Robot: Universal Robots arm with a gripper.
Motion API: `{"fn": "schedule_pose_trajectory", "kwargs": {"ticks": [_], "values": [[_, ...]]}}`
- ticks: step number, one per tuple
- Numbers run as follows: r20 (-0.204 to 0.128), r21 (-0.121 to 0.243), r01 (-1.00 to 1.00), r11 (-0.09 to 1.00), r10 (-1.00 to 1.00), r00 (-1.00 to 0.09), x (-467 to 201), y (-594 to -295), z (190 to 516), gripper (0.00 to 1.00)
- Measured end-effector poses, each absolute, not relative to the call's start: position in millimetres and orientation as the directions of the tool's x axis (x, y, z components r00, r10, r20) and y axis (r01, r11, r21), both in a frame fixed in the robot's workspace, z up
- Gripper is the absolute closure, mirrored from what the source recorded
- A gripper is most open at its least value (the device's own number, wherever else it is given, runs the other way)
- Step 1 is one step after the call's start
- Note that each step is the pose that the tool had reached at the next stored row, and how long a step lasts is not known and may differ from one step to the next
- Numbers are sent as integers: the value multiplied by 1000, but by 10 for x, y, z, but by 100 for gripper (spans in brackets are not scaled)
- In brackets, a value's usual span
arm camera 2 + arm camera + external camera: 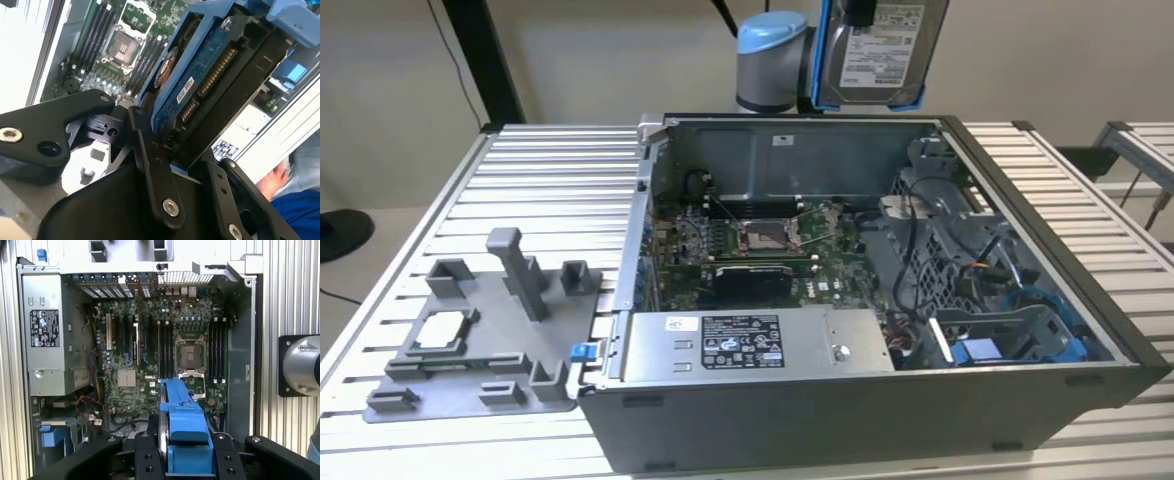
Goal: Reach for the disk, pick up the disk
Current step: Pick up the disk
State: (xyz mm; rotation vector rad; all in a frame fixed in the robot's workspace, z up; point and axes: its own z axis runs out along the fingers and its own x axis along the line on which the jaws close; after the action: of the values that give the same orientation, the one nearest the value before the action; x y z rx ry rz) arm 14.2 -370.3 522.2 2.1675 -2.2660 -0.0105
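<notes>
The disk (881, 55), a silver hard drive with a white label in a bright blue bracket, hangs upright above the back wall of the open computer case (1041, 400). My gripper (859, 10) is shut on its top edge. In the second wrist view the disk (200, 80) shows its blue circuit side and connectors, clamped between my black fingers (150, 150). The first wrist view looks straight down along the blue bracket of the disk (182, 425), with the gripper (182, 450) shut around it, high over the motherboard (130, 355).
The case lies open on a slatted metal table (534, 170). Inside are the motherboard with its square chip socket (761, 235), a grey power supply box (747, 345) and a blue-railed drive bay (1001, 345). A grey plastic fixture (480, 330) stands on the exterior view's left.
</notes>
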Motion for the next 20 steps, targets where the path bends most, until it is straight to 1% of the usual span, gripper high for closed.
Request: {"fn": "schedule_pose_trajectory", "kwargs": {"ticks": [20], "values": [[0,9,-999,44,-999,-44,667,-3703,5221,100]]}}
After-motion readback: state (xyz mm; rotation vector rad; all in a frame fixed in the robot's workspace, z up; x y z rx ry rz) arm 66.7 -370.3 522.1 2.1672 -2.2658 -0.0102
